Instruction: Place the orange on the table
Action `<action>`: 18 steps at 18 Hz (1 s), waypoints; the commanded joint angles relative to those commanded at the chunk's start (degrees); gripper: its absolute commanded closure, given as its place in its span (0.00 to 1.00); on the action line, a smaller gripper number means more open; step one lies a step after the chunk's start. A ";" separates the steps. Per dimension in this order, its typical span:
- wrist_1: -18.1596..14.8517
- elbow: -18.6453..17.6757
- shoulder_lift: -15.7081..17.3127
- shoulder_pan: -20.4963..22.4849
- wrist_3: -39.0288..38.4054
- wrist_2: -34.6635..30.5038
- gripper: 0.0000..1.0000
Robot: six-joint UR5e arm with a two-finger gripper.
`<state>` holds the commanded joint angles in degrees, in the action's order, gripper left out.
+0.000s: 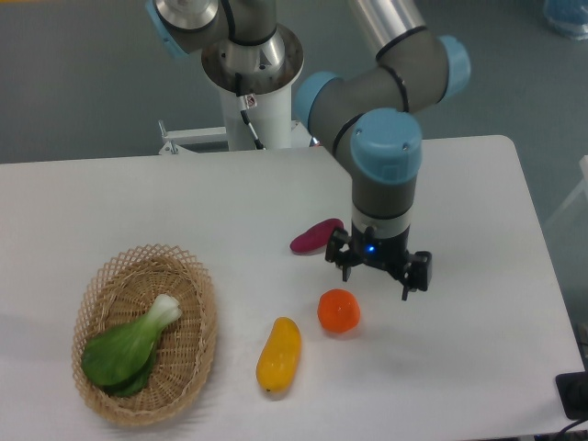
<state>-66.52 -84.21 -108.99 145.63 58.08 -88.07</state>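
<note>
The orange (339, 310) rests on the white table (459, 367), just right of the yellow mango-like fruit. My gripper (378, 275) hangs up and to the right of the orange, clear of it, with nothing between its fingers. Its jaws stand spread apart, open.
A yellow-orange elongated fruit (278, 355) lies left of the orange. A purple sweet potato (314, 235) lies behind it, near the arm. An oval wicker basket (197, 344) at the front left holds a green bok choy (129, 347). The table's right edge is near.
</note>
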 joint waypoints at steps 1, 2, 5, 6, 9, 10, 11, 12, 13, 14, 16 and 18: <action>-0.45 0.18 0.53 0.44 0.97 0.09 0.00; -0.54 0.18 0.97 0.80 2.29 0.26 0.00; -2.90 0.18 3.51 3.51 5.98 1.05 0.00; -5.52 -0.08 5.00 5.96 9.91 2.36 0.00; -6.96 -0.34 6.24 8.00 14.42 2.55 0.00; -7.13 -0.34 6.25 8.44 14.78 2.64 0.00; -7.22 -0.17 6.25 8.62 15.04 2.64 0.00; -7.22 0.01 6.25 8.80 15.48 2.64 0.00; -7.22 0.01 6.33 9.49 16.61 2.72 0.00; -7.92 0.01 6.51 10.46 18.89 2.72 0.00; -9.33 0.01 7.04 11.96 21.71 2.81 0.00; -9.33 -0.17 7.12 12.05 21.90 2.81 0.00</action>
